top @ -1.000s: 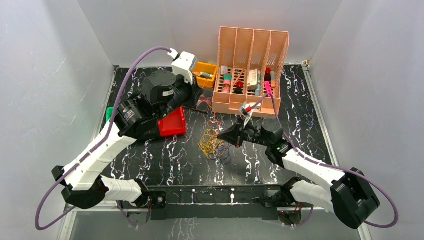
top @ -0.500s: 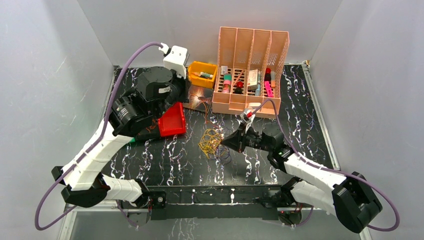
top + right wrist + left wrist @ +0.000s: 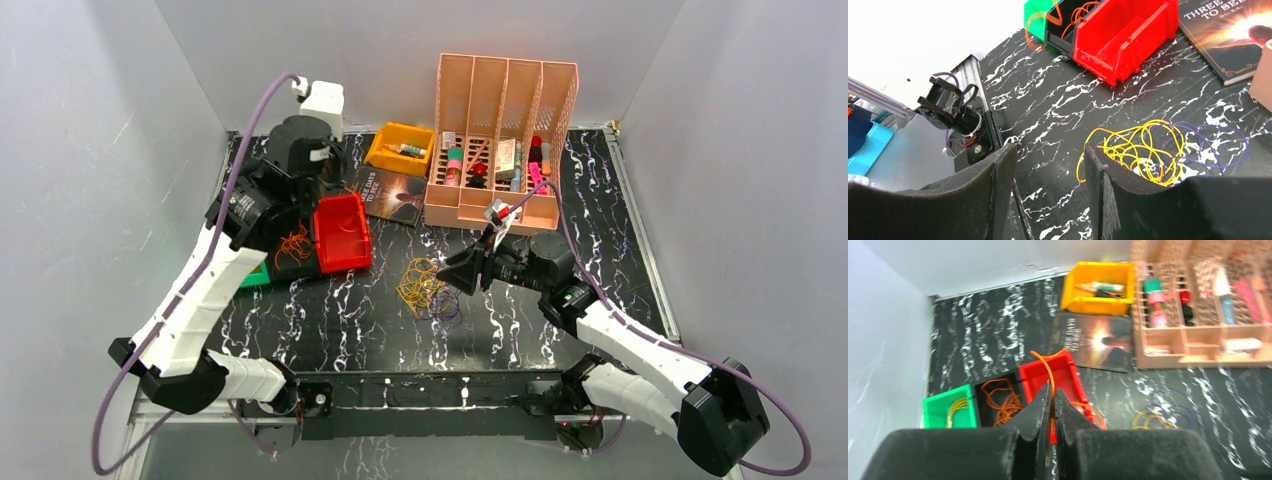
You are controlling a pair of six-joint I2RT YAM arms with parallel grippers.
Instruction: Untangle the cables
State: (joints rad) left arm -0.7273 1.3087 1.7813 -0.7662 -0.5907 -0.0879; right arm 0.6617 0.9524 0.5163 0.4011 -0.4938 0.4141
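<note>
**Orange cable carried toward the bins while the right gripper opens**

Overhead view of a black marbled table (image 3: 300,310) with two robot arms. In the last second the left arm has swung leftward to hang over a row of small bins at the left. The left gripper (image 3: 1052,390) is pinched tight on a thin orange cable (image 3: 1044,365), which loops up from between its fingers above the red bin (image 3: 1068,371). Beside that bin sits a black bin (image 3: 984,386) already holding orange coils, then a green bin (image 3: 937,412) with a yellow strand.

The right gripper (image 3: 1050,155) – clamped shut a second ago – now has its jaws spread apart with nothing between them. It hovers just beside the yellow and purple tangle (image 3: 1148,150), which lies mid-table.

So one strand looks freed (likely bound for the black bin), and the yellow and purple loops remain knotted together – the right arm seems readied to pick at them next
</note>
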